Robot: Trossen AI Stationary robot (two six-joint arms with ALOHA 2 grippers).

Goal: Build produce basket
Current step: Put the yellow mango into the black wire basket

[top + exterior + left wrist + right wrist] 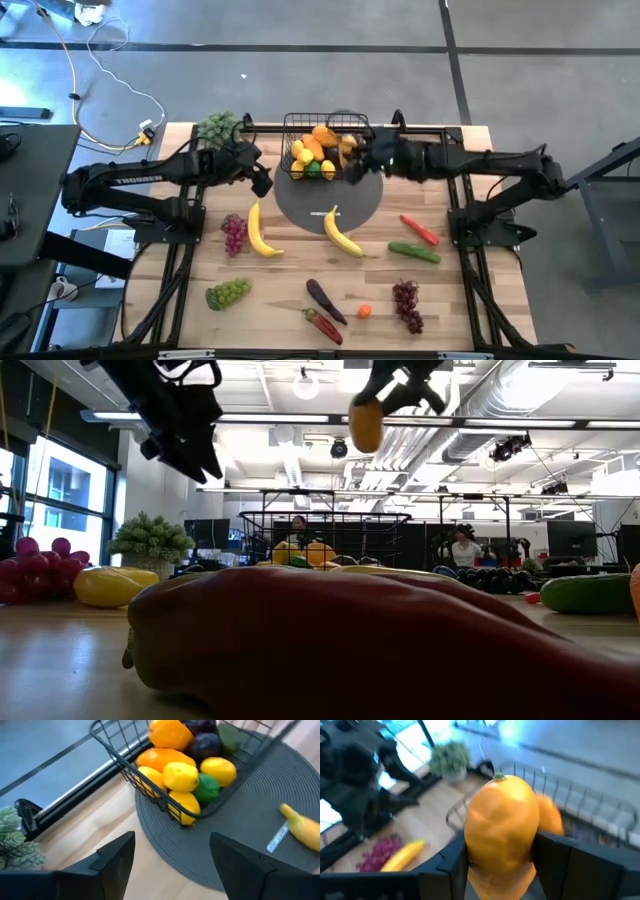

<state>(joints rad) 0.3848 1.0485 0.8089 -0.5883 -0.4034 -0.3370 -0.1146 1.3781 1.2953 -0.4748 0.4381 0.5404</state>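
- An orange mango (501,827) is held tight between the two fingers of the right gripper (502,862), with its long side standing up and down between them.
- The black wire basket (292,124) is seen at 12 o'clock on the table, on the far edge of the round grey mat (350,205).
- The mango is held up high, at the basket's 3 o'clock rim; the way in seems to be down and toward 9 o'clock.
- The left gripper (172,860) is kept empty with fingers apart, just beside the basket at its 9 o'clock side.
- Bananas (262,232), grapes (407,303) and a cucumber (414,252) are left on the table from 4 to 8 o'clock.
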